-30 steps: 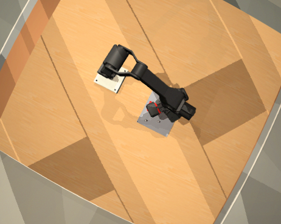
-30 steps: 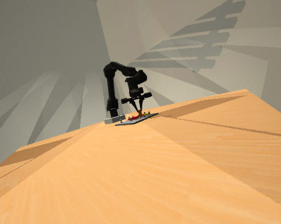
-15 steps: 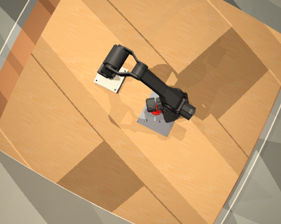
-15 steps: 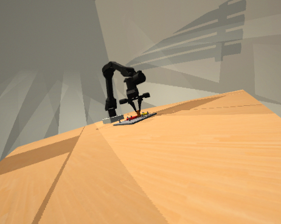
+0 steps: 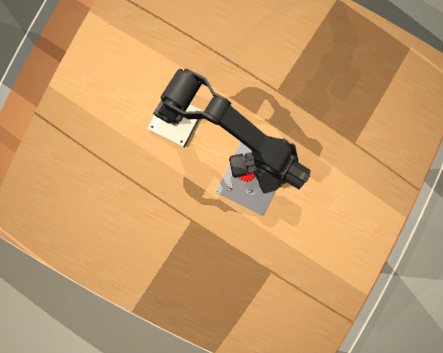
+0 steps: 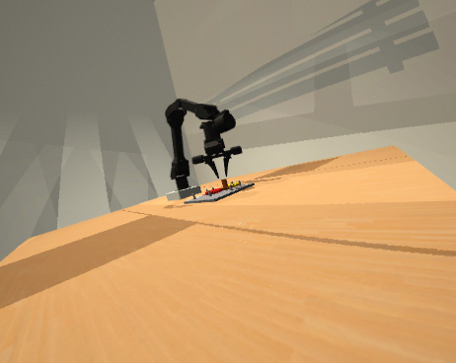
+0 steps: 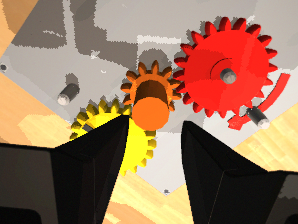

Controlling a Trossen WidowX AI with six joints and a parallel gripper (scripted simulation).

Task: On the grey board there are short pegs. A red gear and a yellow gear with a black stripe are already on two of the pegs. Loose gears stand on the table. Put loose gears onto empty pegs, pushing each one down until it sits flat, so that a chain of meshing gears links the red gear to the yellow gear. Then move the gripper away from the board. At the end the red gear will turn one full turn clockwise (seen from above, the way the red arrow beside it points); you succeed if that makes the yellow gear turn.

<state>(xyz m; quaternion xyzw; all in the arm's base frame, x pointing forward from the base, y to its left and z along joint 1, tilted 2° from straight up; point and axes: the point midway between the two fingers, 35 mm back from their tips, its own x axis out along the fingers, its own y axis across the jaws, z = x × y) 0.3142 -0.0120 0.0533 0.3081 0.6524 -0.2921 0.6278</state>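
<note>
The orange gear [image 7: 150, 114] [image 6: 224, 184] stands on the grey board [image 7: 167, 167] [image 5: 260, 203] [image 6: 198, 200] between the other gears, its knob upright. Its teeth meet those of the red gear [image 7: 205, 65] [image 5: 246, 177] [image 6: 213, 190]. On its other side it is close to the yellow gear [image 7: 137, 150] [image 6: 235, 183]; the knob and left finger partly hide that contact. Whether the orange gear is fully flat I cannot tell. My gripper [image 7: 155, 125] [image 6: 222, 178] is open, its fingertips around or just above the knob, with a gap at the right finger.
A bare peg [image 7: 68, 94] stands to the left in the wrist view. Another peg [image 7: 258, 116] stands beside the red gear, near the red arrow [image 7: 281, 90]. The arm covers part of the board in the top view. The white base plate [image 5: 174, 131] is nearby.
</note>
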